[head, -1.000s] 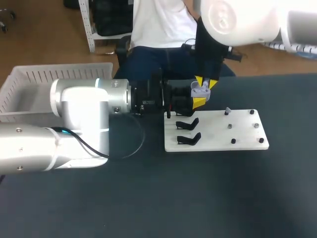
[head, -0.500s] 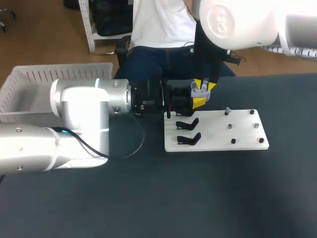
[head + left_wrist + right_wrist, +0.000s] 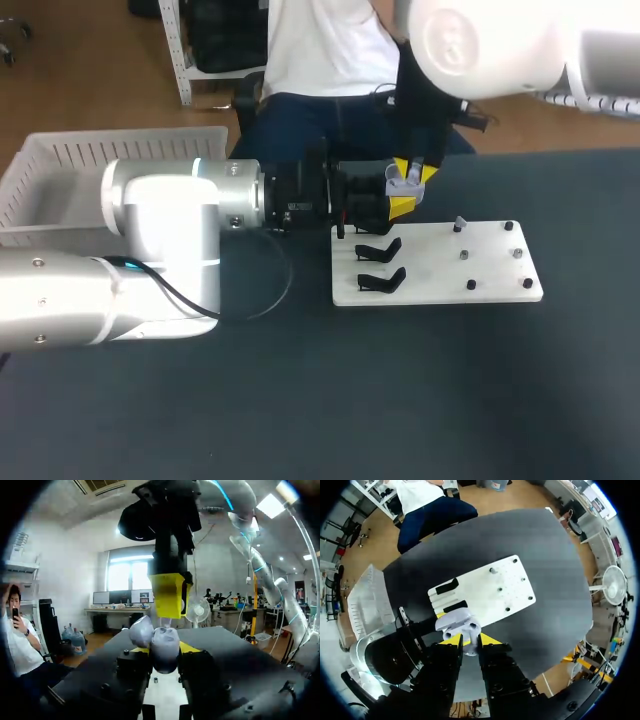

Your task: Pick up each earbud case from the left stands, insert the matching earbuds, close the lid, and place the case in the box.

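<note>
Over the counter (image 3: 300,400), by the white board's (image 3: 440,275) far-left corner: earbud case (image 3: 165,647) held in the air, lid open, with the right arm (image 3: 480,40) directly above it.
Risk, case: it could twist or slip in its grip if the right arm presses off-centre.
Risk, earbud: it may miss its socket, jam, or drop onto the board.
Left jaws: narrowly apart, clamping the case body from both sides.
Right jaws: nearly closed, pinching a small pale piece, apparently an earbud (image 3: 470,647).
</note>
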Available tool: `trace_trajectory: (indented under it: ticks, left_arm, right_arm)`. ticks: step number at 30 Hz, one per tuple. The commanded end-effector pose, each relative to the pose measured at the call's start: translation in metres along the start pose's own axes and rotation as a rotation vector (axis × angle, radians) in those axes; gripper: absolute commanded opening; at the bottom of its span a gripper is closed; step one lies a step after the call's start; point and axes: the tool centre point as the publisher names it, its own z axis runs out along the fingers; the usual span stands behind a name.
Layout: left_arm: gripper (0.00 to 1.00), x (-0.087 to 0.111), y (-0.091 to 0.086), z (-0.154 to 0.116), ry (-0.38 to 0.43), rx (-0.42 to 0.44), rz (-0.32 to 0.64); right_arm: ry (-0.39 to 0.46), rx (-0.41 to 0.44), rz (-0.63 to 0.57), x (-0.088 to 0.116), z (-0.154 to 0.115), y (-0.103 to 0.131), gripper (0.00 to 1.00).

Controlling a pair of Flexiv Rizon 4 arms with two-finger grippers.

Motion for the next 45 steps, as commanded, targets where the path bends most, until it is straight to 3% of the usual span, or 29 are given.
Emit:
trace_trajectory:
  ticks: [1, 45]
  left_arm:
    - [0.0, 0.002, -0.001, 0.0, -0.007, -0.006, 0.005]
    - [0.0, 0.002, -0.001, 0.0, -0.007, -0.006, 0.005]
  right_arm:
    - [-0.007, -0.005, 0.0, 0.003, 0.0, -0.004, 0.0]
    - [0.012, 0.009, -0.003, -0.005, 0.011, -0.002, 0.0]
